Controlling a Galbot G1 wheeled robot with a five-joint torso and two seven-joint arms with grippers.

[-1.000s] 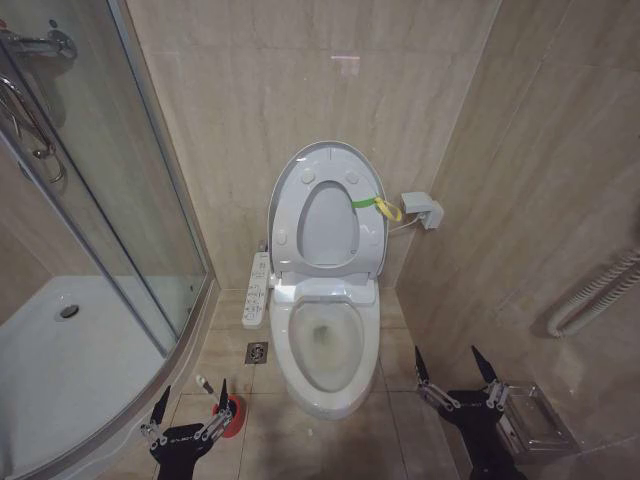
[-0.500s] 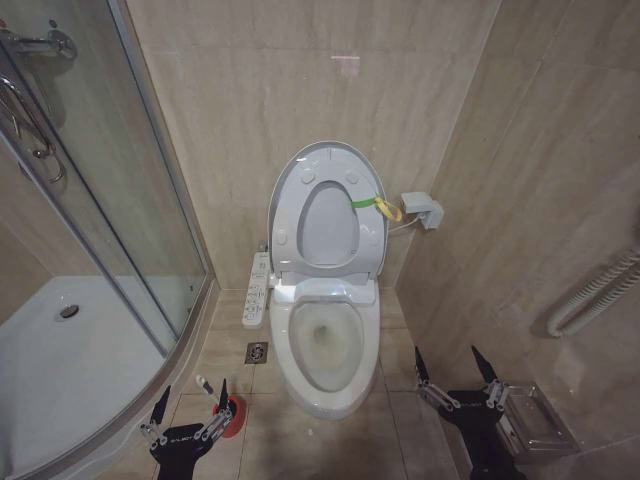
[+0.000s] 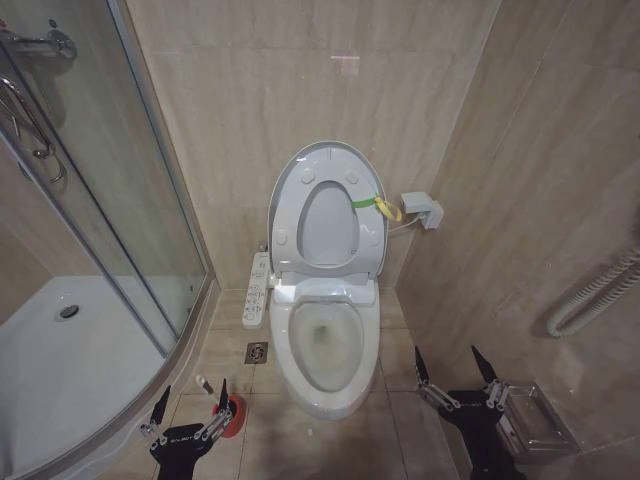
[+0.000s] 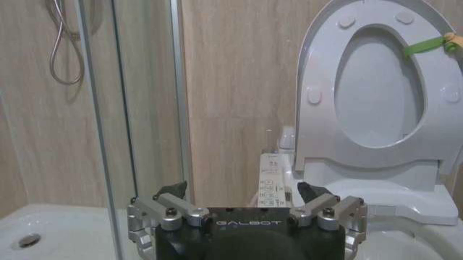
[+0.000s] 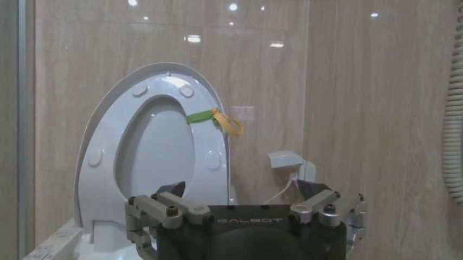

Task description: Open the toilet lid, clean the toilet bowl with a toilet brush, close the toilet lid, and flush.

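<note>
The toilet lid (image 3: 328, 225) stands raised against the back wall, and the white seat ring (image 3: 288, 215) with its green-yellow tag (image 3: 375, 205) is up in front of it. Below them the toilet bowl (image 3: 325, 345) lies uncovered, with water at its bottom. The toilet brush's red holder (image 3: 233, 416) sits on the floor left of the bowl, and a thin white handle (image 3: 203, 383) stands up out of it. My left gripper (image 3: 193, 390) is open just above the holder, holding nothing. My right gripper (image 3: 447, 353) is open low to the right of the bowl. The left wrist view shows the left gripper (image 4: 242, 188) facing the wall left of the lid.
A curved glass shower screen (image 3: 120, 200) and white shower tray (image 3: 60, 350) stand on the left. A control panel (image 3: 257, 290) lies beside the bowl, with a floor drain (image 3: 257, 352) below it. On the right are a wall box (image 3: 422, 210), a corrugated hose (image 3: 600, 290) and a metal rack (image 3: 535, 420).
</note>
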